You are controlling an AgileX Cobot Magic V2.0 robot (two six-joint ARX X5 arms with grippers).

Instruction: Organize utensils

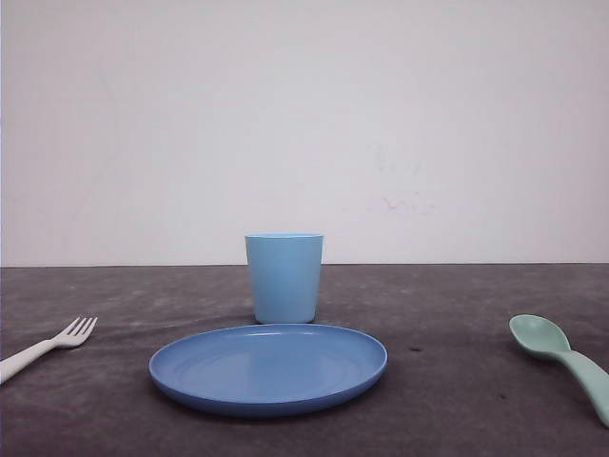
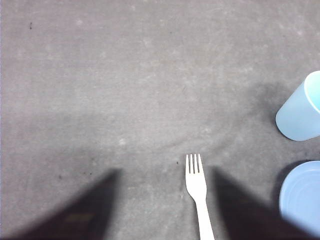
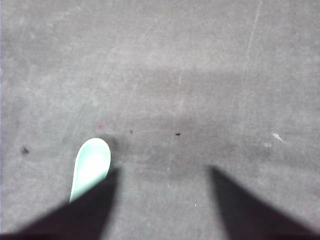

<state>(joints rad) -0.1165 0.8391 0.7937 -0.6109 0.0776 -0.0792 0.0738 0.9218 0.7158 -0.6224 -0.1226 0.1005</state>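
A small white fork lies on the dark table at the far left, tines pointing toward the plate. In the left wrist view the fork lies flat between the spread dark fingers of my left gripper, which is open and above it, nearer one finger. A mint-green spoon rests at the far right, bowl up. My right gripper is open above the table, and the spoon's bowl peeks out from behind one finger, outside the gap.
A round blue plate sits at the centre front with a light blue cup upright just behind it. Both the cup and the plate rim appear beside the fork. A white wall closes the back.
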